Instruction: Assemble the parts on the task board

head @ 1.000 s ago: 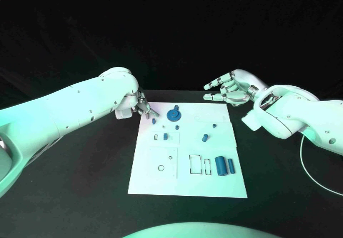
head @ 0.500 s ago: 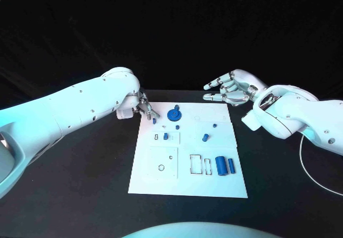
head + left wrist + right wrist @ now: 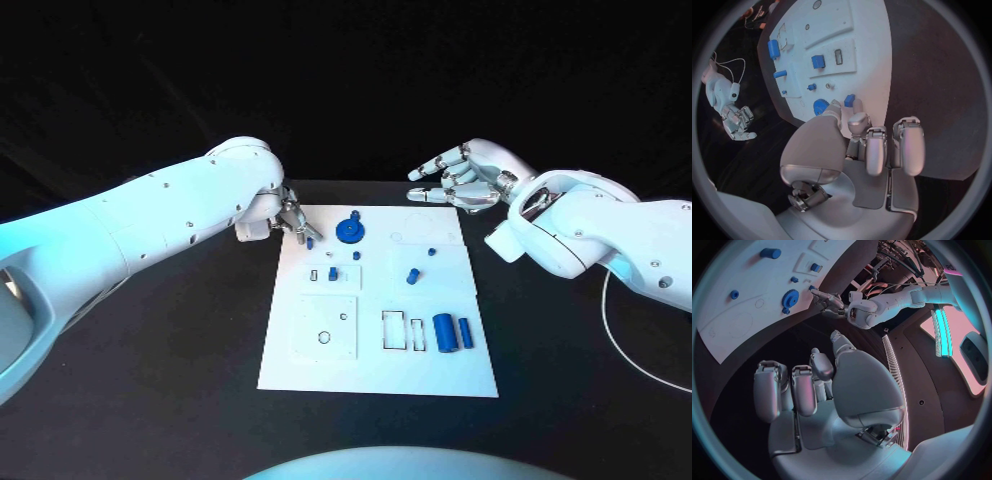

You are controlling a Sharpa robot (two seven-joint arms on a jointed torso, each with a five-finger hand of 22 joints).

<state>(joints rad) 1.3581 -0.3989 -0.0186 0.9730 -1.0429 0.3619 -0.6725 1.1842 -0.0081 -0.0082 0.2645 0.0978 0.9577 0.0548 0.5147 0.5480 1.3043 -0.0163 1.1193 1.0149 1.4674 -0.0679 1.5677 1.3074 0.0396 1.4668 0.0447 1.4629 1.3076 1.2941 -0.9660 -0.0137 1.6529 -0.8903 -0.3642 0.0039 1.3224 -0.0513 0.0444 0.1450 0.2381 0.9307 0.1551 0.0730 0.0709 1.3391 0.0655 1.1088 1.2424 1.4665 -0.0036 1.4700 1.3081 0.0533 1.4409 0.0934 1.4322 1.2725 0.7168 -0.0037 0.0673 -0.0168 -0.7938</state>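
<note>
Two blue cylinders [image 3: 453,333] are lying side by side near the task board's [image 3: 378,375] closer end; farther up, I am pinching a small blue part [image 3: 313,240] in my left hand [image 3: 289,222] at the far-left edge beside the blue gear [image 3: 349,232], my right hand [image 3: 464,180] hovering beyond, fingers curled, grasping nothing
</note>
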